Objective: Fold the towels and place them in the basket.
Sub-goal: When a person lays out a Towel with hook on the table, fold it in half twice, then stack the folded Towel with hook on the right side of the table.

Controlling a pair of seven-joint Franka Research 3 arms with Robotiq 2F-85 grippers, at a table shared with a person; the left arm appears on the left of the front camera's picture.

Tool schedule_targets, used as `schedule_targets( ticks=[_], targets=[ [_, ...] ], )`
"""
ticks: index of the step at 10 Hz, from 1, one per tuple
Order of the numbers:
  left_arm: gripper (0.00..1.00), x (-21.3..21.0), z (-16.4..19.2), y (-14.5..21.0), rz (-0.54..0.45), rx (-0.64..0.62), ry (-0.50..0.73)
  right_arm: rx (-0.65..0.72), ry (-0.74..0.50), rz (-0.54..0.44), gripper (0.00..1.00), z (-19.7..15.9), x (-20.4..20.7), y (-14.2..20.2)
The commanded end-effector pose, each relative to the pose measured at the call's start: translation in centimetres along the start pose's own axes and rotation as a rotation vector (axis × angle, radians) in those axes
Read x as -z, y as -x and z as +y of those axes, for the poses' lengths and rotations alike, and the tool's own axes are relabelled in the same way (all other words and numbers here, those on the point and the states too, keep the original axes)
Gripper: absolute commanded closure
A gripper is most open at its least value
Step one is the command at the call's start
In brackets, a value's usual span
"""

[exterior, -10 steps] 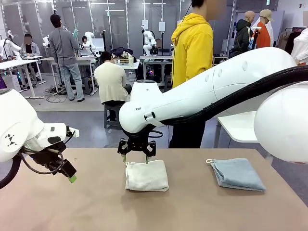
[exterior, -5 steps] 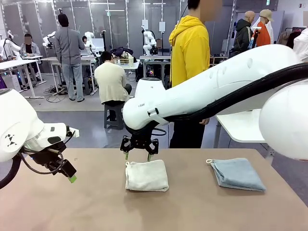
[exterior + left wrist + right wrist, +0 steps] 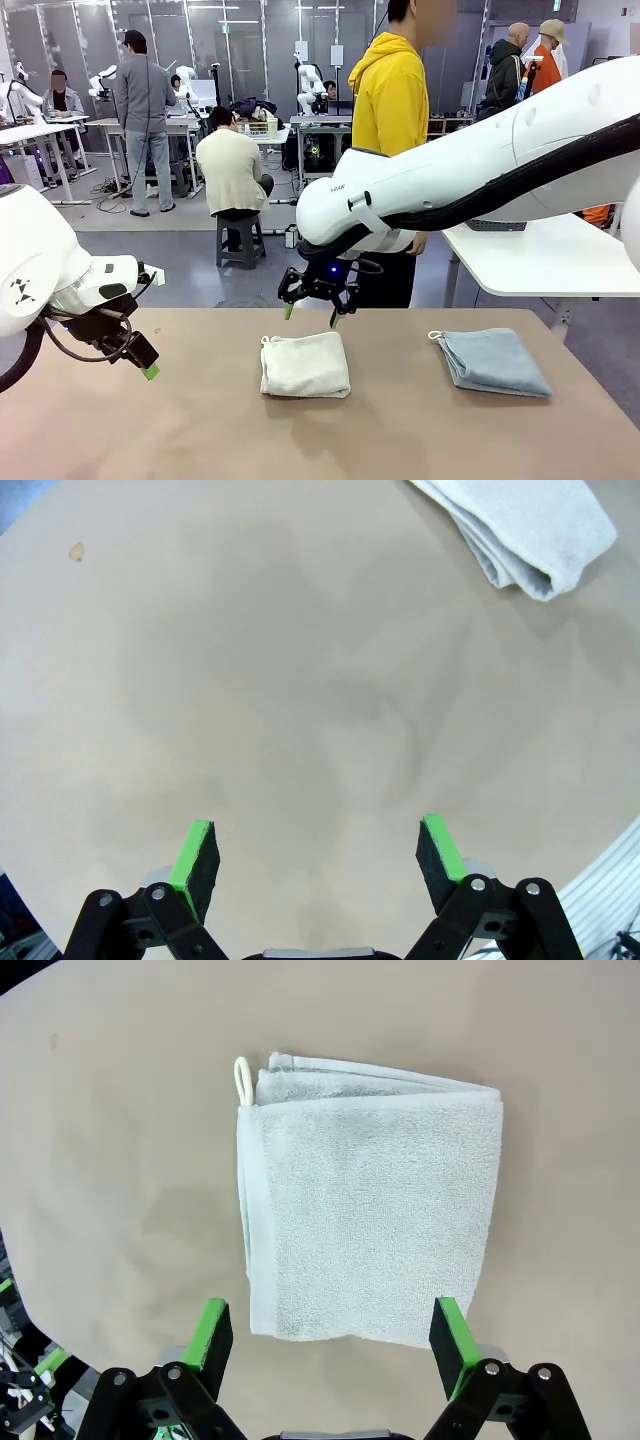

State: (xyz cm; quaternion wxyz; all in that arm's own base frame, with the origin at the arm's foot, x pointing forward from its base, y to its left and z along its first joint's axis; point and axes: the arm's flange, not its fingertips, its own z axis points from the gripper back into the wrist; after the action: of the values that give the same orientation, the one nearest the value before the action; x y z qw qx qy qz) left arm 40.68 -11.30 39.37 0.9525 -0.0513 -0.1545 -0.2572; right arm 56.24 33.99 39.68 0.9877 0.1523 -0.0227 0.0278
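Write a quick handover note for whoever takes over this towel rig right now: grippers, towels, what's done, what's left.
Left gripper: open, holding nothing, low over bare table on the robot's left.
Right gripper: open, holding nothing, raised above the near edge of the cream towel.
Cream towel: folded, flat at mid-table.
Blue towel: folded, flat on the robot's right side, its white loop at the far left corner.
Done: both towels look folded.
Left: neither towel is in a basket yet; both still need picking up and placing.
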Motion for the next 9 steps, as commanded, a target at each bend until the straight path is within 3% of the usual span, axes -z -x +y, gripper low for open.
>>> schedule_targets(
  ticks=[1,9],
  targets=[
    [0.0,0.23,-0.21,-0.25,-0.003,-0.01,-0.017,-0.008,0.019,-0.005,0.0,1.16,0.54,-0.34],
    [0.0,0.23,-0.21,-0.25,-0.003,-0.01,-0.017,-0.008,0.019,-0.005,0.0,1.16,0.54,-0.34]
  ],
)
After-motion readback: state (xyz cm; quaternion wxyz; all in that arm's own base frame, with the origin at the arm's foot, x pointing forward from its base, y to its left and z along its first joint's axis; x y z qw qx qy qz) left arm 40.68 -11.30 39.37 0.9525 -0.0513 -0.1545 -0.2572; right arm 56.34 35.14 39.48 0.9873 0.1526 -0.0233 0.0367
